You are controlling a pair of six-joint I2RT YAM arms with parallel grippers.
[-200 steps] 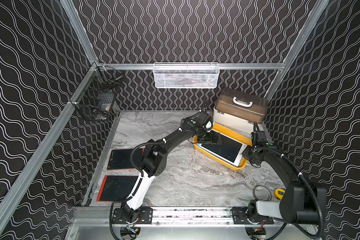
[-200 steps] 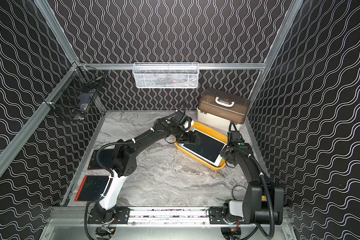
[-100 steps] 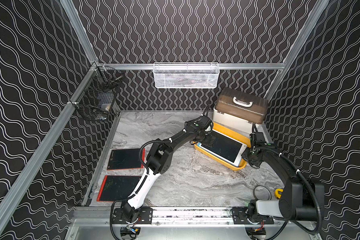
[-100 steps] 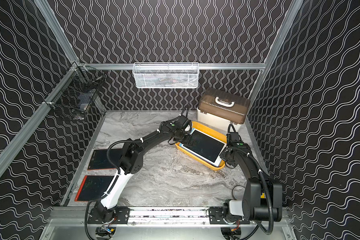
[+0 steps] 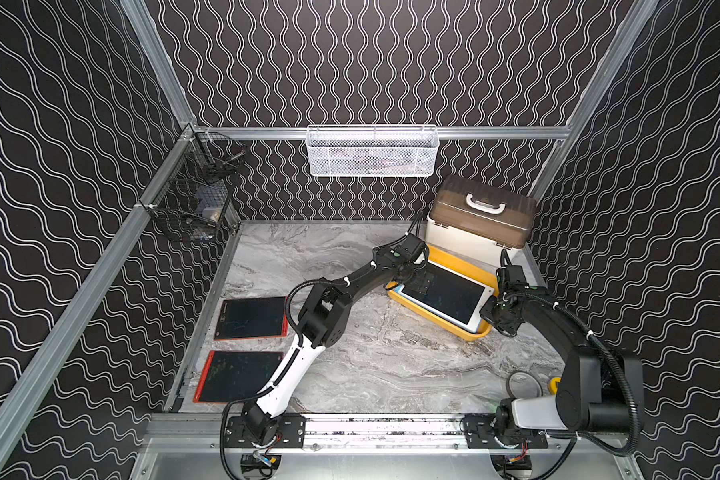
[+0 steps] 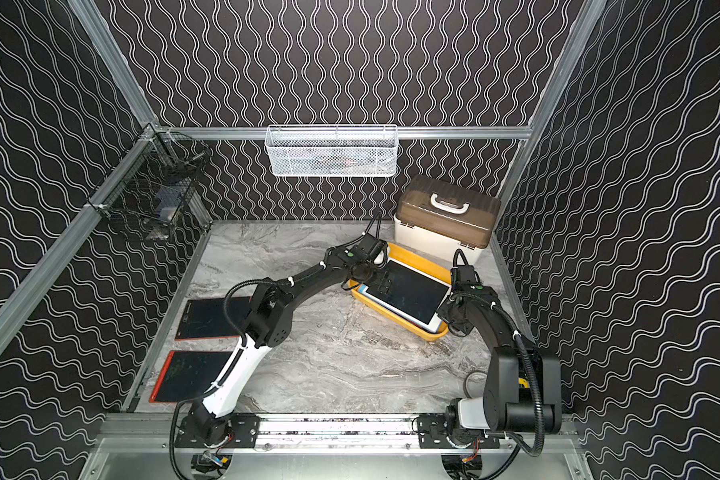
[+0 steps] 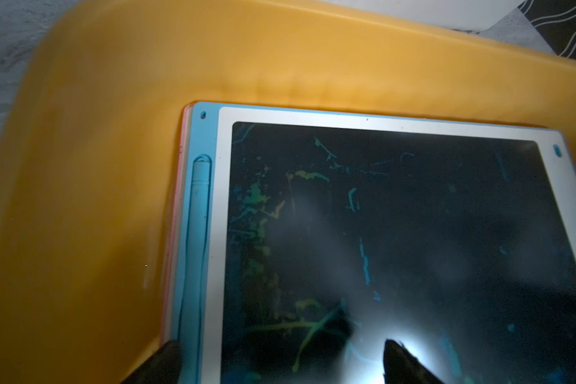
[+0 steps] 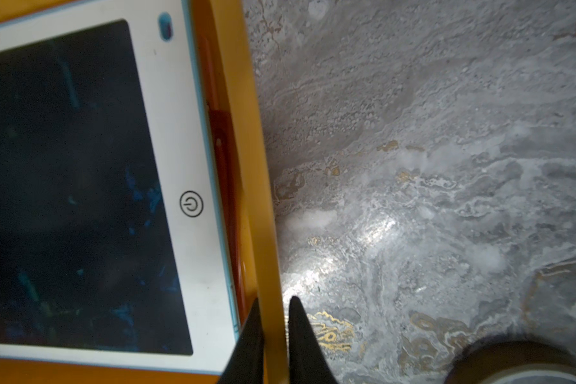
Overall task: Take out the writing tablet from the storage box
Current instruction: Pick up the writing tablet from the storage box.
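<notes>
right gripper (image 8: 275,304): fingers (image 8: 246,345) nearly pressed together, pinching the storage box (image 8: 256,166) rim, one finger inside the wall and one outside
left gripper (image 7: 280,344): fingers (image 7: 160,362) spread wide, one at the stack's outer edge and the other over the dark screen; cannot tell if they touch
writing tablet (image 7: 379,216): white frame, scribbled dark screen, top of the stack inside the box; one short end between the left fingers, the other end just beside the right inner finger
on it: blue strip (image 7: 205,133) with a stylus (image 7: 200,216) in its slot; under it: pink edge
box position: on the marble table (image 5: 371,361), far right, just in front of the cream case (image 5: 479,220)
elsewhere: two red-framed tablets (image 5: 250,318) flat at the table's left, well apart from the box
</notes>
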